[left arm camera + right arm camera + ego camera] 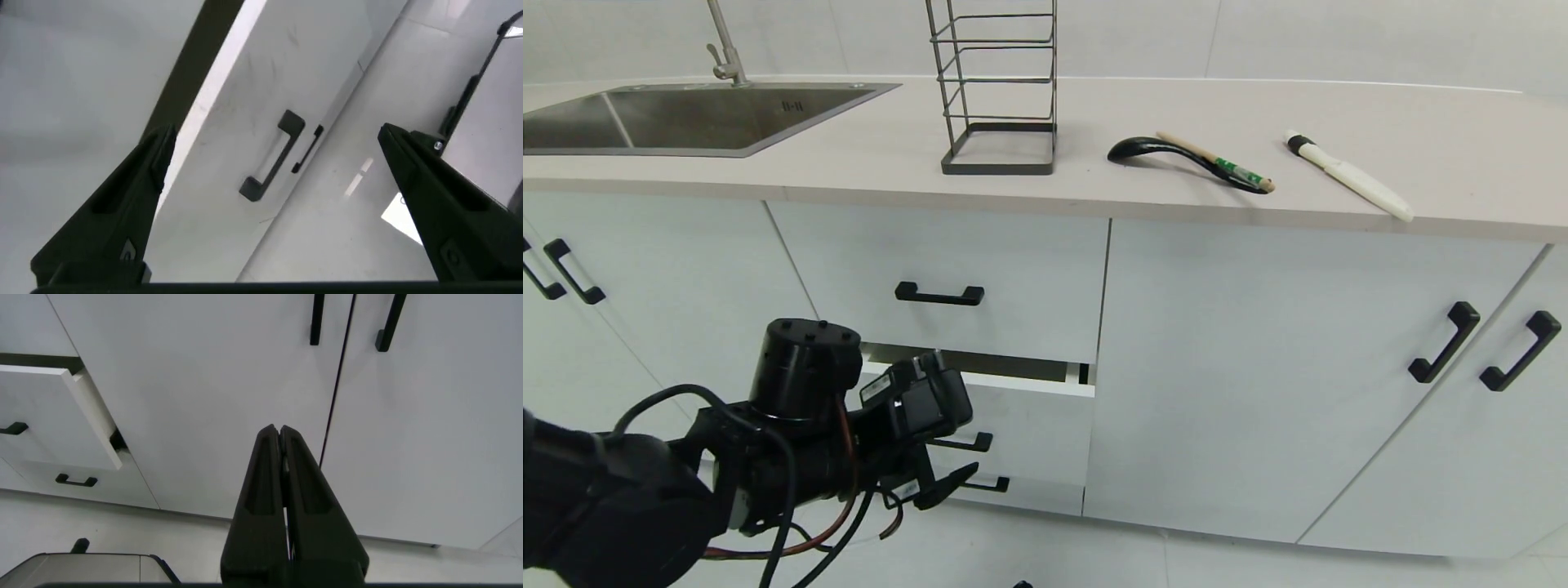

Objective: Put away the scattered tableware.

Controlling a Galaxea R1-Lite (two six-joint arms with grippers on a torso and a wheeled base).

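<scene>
The step in hand looks like opening a drawer to receive the tableware, and none of it has been picked up yet. The black ladle (1176,155), a wooden stick-like utensil with a green band (1217,162) lying across the ladle's handle, and a white utensil (1347,175) all lie on the countertop (866,163), to the right of the wire rack (1001,90) and well apart from the sink (686,118). Below the rack, the middle drawer (1029,416) stands slightly ajar, with a dark gap above its front. The left gripper (278,135) hangs low in front of it, its fingers spread wide and holding nothing, and the drawer's black handle (270,159) is framed between them but not touched. The right gripper (282,433) is clenched on nothing and faces the cabinet doors (245,367) to the right of the drawer. The next move probably calls for carrying the left fingers onto the handle, closing squarely across the bar and pulling straight out, since the gap seems too narrow for a ladle. The floor in front of the drawer leaves room for that pull. Up top, the white utensil's tip lies right at the counter's front edge, so a careless touch could tip it off, while the ladle has bare counter between it and the rack.
</scene>
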